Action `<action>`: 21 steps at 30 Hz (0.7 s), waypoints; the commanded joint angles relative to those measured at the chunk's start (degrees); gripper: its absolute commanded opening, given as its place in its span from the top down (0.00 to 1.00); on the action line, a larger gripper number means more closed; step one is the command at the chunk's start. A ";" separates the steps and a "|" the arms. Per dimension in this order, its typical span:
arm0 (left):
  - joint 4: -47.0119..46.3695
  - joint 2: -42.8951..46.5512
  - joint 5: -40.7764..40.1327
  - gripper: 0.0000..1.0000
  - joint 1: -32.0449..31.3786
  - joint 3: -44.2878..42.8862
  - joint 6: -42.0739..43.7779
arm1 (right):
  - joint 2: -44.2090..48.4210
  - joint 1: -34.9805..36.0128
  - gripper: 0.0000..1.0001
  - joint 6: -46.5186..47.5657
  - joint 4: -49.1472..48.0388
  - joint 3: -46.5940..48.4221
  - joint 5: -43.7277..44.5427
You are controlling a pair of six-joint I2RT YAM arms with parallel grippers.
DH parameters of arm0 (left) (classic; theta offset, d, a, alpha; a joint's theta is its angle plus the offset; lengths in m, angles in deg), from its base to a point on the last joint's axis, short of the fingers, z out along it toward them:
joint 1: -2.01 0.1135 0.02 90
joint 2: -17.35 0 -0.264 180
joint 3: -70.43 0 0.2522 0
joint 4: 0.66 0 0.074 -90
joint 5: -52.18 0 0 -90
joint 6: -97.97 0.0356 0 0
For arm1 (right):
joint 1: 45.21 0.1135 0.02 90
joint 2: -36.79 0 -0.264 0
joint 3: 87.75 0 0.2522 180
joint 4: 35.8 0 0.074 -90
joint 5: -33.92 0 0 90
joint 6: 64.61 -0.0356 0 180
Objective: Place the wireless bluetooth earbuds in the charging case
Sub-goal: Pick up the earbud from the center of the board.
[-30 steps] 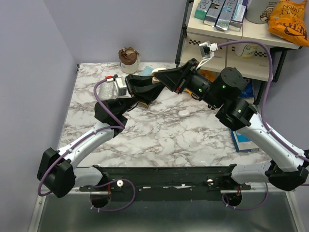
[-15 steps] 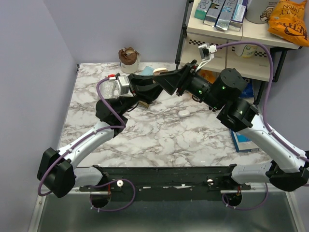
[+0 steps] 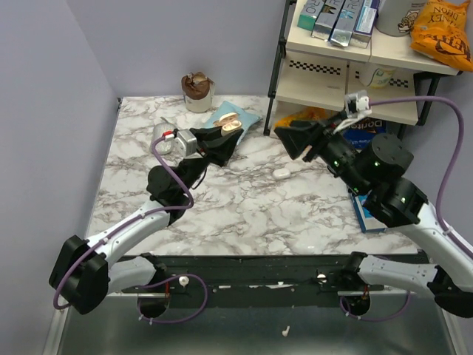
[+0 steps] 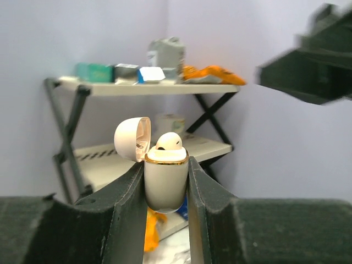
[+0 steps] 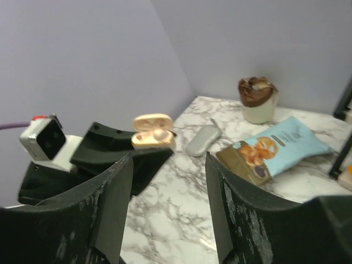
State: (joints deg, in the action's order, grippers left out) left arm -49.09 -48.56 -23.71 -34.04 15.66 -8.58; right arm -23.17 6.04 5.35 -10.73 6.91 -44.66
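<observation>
Tabletop [image 3: 251,214] of marble, lilac walls [image 3: 148,44], shelf rack [image 3: 325,50], charging case [image 3: 231,126] aloft.

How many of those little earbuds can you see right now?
2. One earbud sits in the open charging case clamped in the left gripper; a second earbud is loose in front of the table. Another could be hidden inside the case.

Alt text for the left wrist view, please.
The left gripper clamps the charging case upright between its fingers, lid open, with one earbud seated inside. A shelf with boxes stands behind.
</observation>
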 commanded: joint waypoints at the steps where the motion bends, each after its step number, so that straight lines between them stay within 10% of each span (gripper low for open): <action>1: 1.89 4.28 -14.43 1.00 0.63 6.11 3.64 | 7.13 -0.18 0.36 3.16 1.78 -11.62 8.96; 8: 13.58 12.02 -22.54 1.00 0.90 11.56 3.73 | 15.23 -0.09 0.36 -2.26 7.48 -28.77 17.67; 14: 20.61 21.34 -25.36 1.00 0.81 18.07 0.74 | 14.35 0.43 0.45 -16.76 20.15 -38.35 4.77; 21: 26.59 28.11 -26.58 1.00 -0.42 21.06 -1.81 | 12.77 15.44 0.44 -29.70 32.88 -39.95 1.59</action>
State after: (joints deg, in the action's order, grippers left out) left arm -26.93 -23.03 -47.69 -33.45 35.98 -8.17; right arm -9.51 14.56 -13.86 12.16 -34.42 -39.76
